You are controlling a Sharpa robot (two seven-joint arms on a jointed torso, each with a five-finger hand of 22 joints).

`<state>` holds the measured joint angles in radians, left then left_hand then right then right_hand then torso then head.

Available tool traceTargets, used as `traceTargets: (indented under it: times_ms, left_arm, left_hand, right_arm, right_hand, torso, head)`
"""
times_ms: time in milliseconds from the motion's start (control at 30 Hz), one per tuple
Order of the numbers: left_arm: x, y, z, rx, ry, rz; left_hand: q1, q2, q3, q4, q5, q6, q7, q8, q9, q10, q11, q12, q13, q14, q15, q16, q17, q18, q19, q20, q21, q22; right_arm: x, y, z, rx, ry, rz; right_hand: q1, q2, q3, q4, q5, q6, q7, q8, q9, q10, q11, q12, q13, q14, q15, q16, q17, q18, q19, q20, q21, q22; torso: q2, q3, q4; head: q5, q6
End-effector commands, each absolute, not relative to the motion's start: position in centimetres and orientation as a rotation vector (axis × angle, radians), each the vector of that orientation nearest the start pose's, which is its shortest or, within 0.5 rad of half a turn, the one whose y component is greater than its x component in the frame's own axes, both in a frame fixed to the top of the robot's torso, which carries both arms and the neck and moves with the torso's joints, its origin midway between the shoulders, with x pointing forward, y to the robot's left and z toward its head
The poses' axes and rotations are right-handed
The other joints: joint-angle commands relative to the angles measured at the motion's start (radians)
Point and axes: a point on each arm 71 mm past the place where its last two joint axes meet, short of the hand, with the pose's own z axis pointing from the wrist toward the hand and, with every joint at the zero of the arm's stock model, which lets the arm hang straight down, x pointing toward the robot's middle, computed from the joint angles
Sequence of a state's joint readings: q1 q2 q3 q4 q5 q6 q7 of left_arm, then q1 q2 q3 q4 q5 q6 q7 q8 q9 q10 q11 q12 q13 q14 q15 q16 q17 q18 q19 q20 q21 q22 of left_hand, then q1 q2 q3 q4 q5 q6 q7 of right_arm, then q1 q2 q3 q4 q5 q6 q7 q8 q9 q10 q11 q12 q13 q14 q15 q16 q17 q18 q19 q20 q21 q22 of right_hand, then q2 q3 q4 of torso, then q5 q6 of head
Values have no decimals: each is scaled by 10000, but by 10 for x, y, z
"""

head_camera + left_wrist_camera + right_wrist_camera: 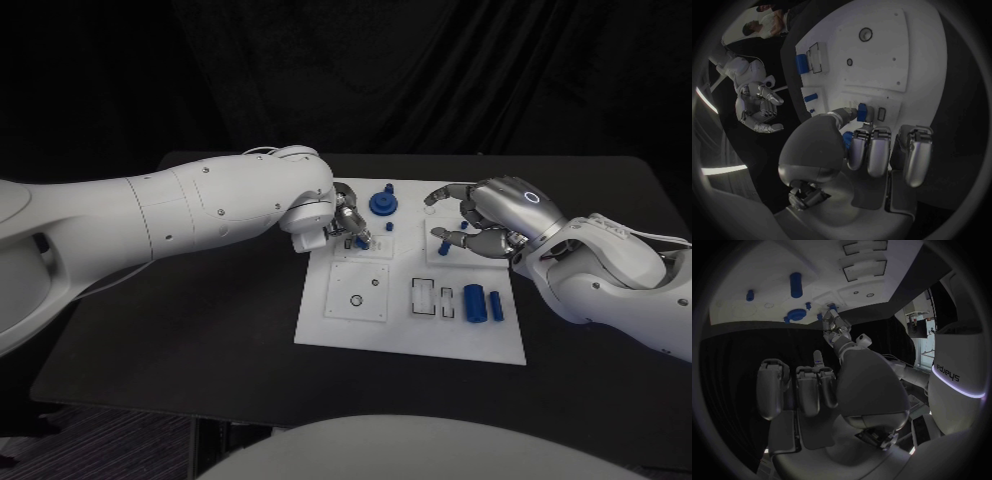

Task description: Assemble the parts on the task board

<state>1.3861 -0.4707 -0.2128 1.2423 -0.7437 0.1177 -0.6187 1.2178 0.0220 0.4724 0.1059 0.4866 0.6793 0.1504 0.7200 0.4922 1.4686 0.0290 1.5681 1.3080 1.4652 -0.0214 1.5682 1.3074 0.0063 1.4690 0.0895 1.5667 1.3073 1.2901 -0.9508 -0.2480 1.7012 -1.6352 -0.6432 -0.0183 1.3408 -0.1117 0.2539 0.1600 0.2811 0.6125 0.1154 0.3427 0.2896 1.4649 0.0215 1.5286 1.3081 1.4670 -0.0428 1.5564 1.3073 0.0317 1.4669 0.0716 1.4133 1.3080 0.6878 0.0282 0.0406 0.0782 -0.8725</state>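
Note:
The white task board (411, 335) lies in the middle of the table. My left hand (343, 222) is over the board's far left part and pinches a small blue part (861, 112) between thumb and finger, close to the board's surface. My right hand (483, 215) hovers over the far right corner, fingers bent but apart, holding nothing. A round blue knob (382, 203) stands at the far edge between the hands. A small blue peg (443, 250) stands under the right hand. A blue cylinder (473, 300) and a blue bar (496, 306) lie near the right edge.
Rectangular slots (423, 296) and round holes (356, 300) mark the board's near half. Black table (188, 330) surrounds the board. My left forearm (173, 215) crosses the table's left side, and my right forearm (620, 285) crosses the table's right side.

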Motion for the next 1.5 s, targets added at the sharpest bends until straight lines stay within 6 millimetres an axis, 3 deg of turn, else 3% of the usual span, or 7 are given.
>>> traceTargets:
  times_ms: [33, 1267, 1300, 1333, 1500]
  left_arm:
    - [522, 111, -209, -2991, 24331, -4444]
    - [521, 108, -212, -2986, 24198, -4841]
    - [521, 108, -212, -2991, 24181, -4861]
    - [521, 108, -212, -3000, 24154, -4889]
    - [521, 108, -212, -2994, 24163, -4893]
  left_hand:
    - [-104, 14, 1244, -1202, 62, 356, -416, -24, 154, 1022, 5, 27, 2628, 1056, -13, 26, 2634, -63, 1018, -25, 40, 2635]
    - [-305, 75, 1092, -1007, 58, 306, -411, -87, 55, 1022, 19, 27, 2628, 1056, 7, 26, 2634, -63, 1018, -1, 40, 2635]
    - [-302, 100, 1003, -1005, -491, 300, -463, -83, 42, 1022, 24, 27, 2628, 1056, -4, 26, 2634, -63, 1018, 4, 40, 2635]
    - [-301, 109, 970, -1005, -702, 297, -483, -81, 38, 1022, 26, 27, 2628, 1056, -9, 26, 2634, -63, 1018, 6, 40, 2635]
    - [-298, 115, 955, -1007, -723, 301, -452, -79, 31, 1022, -2, 27, 2628, 1056, -2, 26, 2634, -63, 1018, 2, 40, 2635]
  right_arm:
    - [430, -198, -180, -3732, 13915, 7079]
    - [431, -198, -182, -3765, 14135, 6986]
    - [431, -198, -182, -3770, 14140, 6987]
    - [431, -198, -182, -3778, 14148, 6991]
    - [431, -198, -183, -3789, 14161, 6995]
  right_hand:
    - [14, 85, -3, 81, 28, 48, -6, 15, -9, 444, -39, -53, 1967, 942, -13, -66, 2370, 113, 91, -36, -61, 2049]
    - [12, 87, 13, 110, 28, 77, -16, 11, -66, 322, -52, -168, 1813, 896, -26, -169, 2242, 135, 44, -47, -156, 2018]
    - [12, 87, 13, 110, 28, 77, -16, 11, -66, 322, -52, -168, 1813, 896, -26, -169, 2242, 135, 44, -47, -156, 2018]
    - [12, 87, 13, 110, 28, 77, -16, 11, -66, 322, -52, -168, 1813, 896, -26, -169, 2242, 135, 44, -47, -156, 2018]
    - [5, 74, 9, 119, 25, 84, -20, 10, -82, 313, -54, -181, 1797, 884, -28, -196, 2209, 141, 30, -50, -185, 2009]
  torso:
    - [3, -1, 6]
    - [0, 8, 7]
    - [-2, 9, 7]
    - [-5, 10, 6]
    - [-3, 11, 11]
  head:
    - [1, -1]
    - [0, -1]
    - [2, -1]
    - [6, -1]
    - [2, -1]
